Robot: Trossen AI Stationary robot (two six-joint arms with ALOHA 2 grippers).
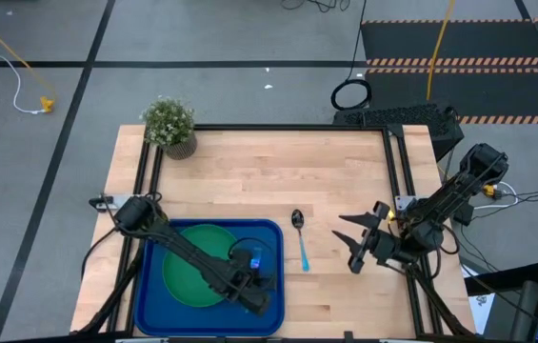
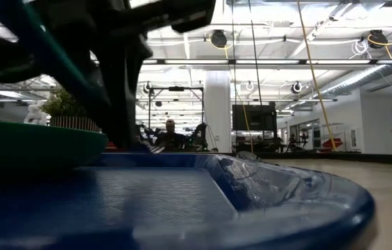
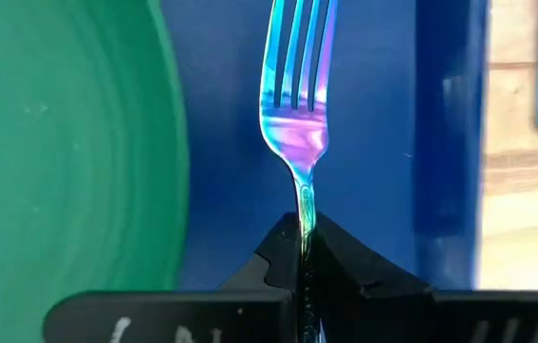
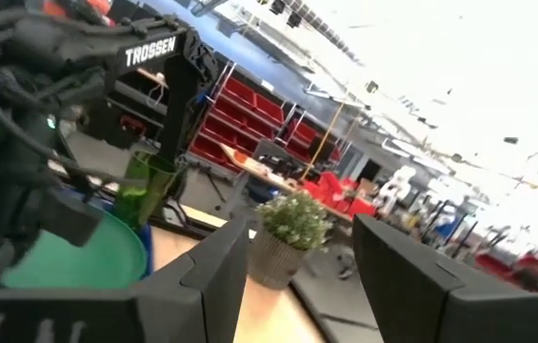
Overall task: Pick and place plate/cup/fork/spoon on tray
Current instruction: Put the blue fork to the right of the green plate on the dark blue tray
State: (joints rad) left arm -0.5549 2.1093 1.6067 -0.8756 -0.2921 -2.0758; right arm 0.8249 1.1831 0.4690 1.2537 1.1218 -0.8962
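The dark-blue tray [image 1: 269, 233] lies at the table's near left with the green plate [image 1: 188, 276] on its left half. My left gripper [image 1: 254, 278] is over the tray's right half, shut on the shiny light-blue fork [image 3: 297, 95], right of the plate [image 3: 59, 143]. The spoon [image 1: 300, 238] lies flat on the table right of the tray, silver bowl toward the far edge. An olive-green cup [image 4: 149, 186] shows beyond the plate in the right wrist view; the left arm hides it in the high view. My right gripper [image 1: 352, 246] is open and empty, right of the spoon. My left gripper pinches the fork's handle [image 3: 305, 211] just behind the head, between its two shut fingers. The fingers lie along the fork and leave the rest of the handle in sight between them. The tines [image 3: 299, 48] point away from the gripper over the tray floor. Whether the fork touches the tray, I cannot tell.
A small potted plant [image 1: 170, 124] stands at the table's far left corner. Bare wood lies between the tray's far rim and the far edge, and around the spoon. The tray's raised rim [image 2: 286, 198] fills the foreground of the low view.
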